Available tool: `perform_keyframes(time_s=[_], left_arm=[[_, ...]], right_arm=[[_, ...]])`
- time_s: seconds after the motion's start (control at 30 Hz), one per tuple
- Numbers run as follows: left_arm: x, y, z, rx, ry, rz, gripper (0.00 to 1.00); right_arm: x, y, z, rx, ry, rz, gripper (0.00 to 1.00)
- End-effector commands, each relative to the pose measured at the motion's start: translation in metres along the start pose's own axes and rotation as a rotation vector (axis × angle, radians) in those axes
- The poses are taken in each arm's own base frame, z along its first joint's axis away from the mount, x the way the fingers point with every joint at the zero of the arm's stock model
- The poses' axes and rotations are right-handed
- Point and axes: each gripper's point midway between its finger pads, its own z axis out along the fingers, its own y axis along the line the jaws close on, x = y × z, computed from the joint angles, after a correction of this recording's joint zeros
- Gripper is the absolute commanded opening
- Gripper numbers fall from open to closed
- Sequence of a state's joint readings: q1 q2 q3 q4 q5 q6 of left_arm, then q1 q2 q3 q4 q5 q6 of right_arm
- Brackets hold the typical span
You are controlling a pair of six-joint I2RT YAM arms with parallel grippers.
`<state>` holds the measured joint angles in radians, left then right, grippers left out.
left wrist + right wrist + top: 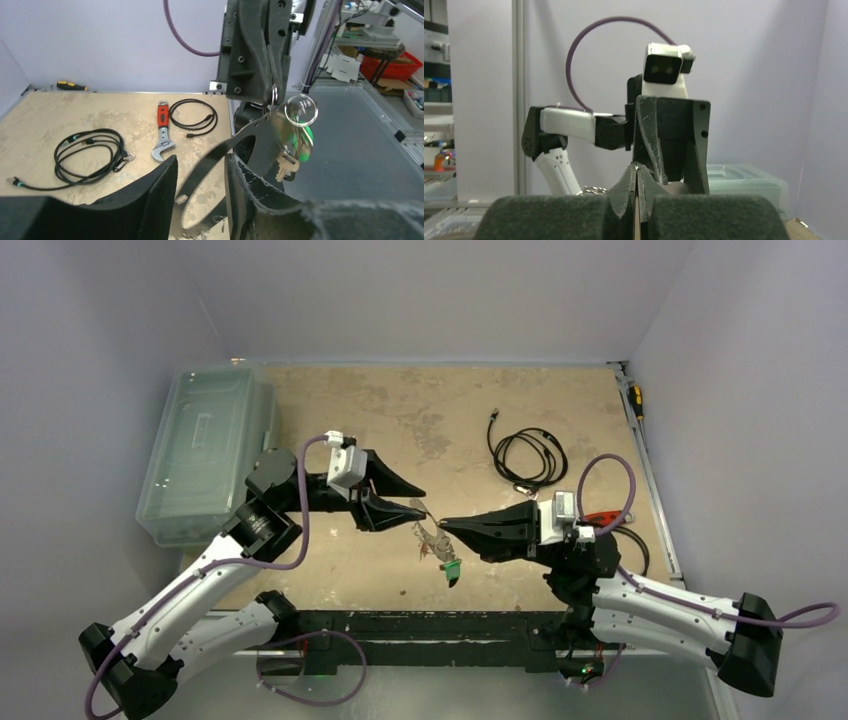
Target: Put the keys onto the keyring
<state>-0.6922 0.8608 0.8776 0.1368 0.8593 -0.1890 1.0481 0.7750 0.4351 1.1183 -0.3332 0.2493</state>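
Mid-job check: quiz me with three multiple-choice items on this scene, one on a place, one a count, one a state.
1. Where does the wrench lie? A in a cup B between the cables C on a plate
2. How many cables? A one B two C four
3. The right gripper is: A open B shut on a cable C shut on the keyring
1 B: a cable lies on each side. 2 B: two black coils show. 3 C: the keyring hangs from its closed tips.
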Motion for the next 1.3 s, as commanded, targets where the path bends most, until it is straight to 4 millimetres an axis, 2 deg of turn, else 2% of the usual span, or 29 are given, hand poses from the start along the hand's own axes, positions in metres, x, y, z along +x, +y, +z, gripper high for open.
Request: perform_keyframes(time_s=[0.0,0.07,0.13,0.27,0.3,0.33,0.43,0.5,0.7,0.93,1.0,1.03,1.1,1.2,1.27], left_arm=[[-0.042,-0.015,0.004,0.086,-0.079,0.061,0.32],[-0.044,-0.018,0.005,0.103,-0.075,0.050,0.26],[-0.045,-0.022,0.005,0.118,-0.076,0.045,0.26],[-0.040,-0.029,0.005,0.152,-0.065,0.075,0.44],[-0.037,-0.035,0.003,0.179,-0.057,0.107,0.56],[-0.036,-0.038,0.003,0.193,-0.054,0.123,0.62],[-0.035,-0.042,0.004,0.222,-0.050,0.155,0.65],[-0.026,-0.041,0.008,0.242,-0.021,0.146,0.64],[-0.001,-0.042,0.017,0.326,0.040,0.082,0.58],[0.009,-0.046,0.018,0.359,0.055,0.079,0.25],[0.010,-0.047,0.018,0.371,0.056,0.076,0.06],[0.010,-0.047,0.018,0.371,0.057,0.073,0.00],[0.011,-0.050,0.017,0.383,0.059,0.073,0.00],[0.013,-0.051,0.016,0.387,0.065,0.068,0.00],[0.013,-0.050,0.015,0.379,0.068,0.074,0.00]], right_arm=[[-0.017,0.016,0.009,-0.092,-0.024,-0.020,0.00],[-0.019,0.016,0.009,-0.093,-0.027,-0.025,0.00],[-0.020,0.015,0.009,-0.085,-0.025,-0.036,0.00],[-0.019,0.016,0.010,-0.098,-0.010,-0.050,0.00],[-0.016,0.017,0.012,-0.107,0.014,-0.059,0.00],[-0.016,0.016,0.013,-0.107,0.019,-0.063,0.00],[-0.017,0.018,0.014,-0.117,0.031,-0.071,0.00],[-0.018,0.019,0.015,-0.127,0.038,-0.072,0.00],[-0.018,0.027,0.018,-0.172,0.052,-0.056,0.00],[-0.017,0.034,0.017,-0.212,0.056,-0.036,0.00],[-0.014,0.034,0.016,-0.215,0.067,-0.028,0.00],[-0.011,0.034,0.016,-0.214,0.073,-0.025,0.00],[-0.008,0.032,0.016,-0.204,0.082,-0.018,0.00],[-0.007,0.022,0.017,-0.144,0.097,-0.017,0.31],[-0.007,0.017,0.016,-0.109,0.112,-0.023,0.44]])
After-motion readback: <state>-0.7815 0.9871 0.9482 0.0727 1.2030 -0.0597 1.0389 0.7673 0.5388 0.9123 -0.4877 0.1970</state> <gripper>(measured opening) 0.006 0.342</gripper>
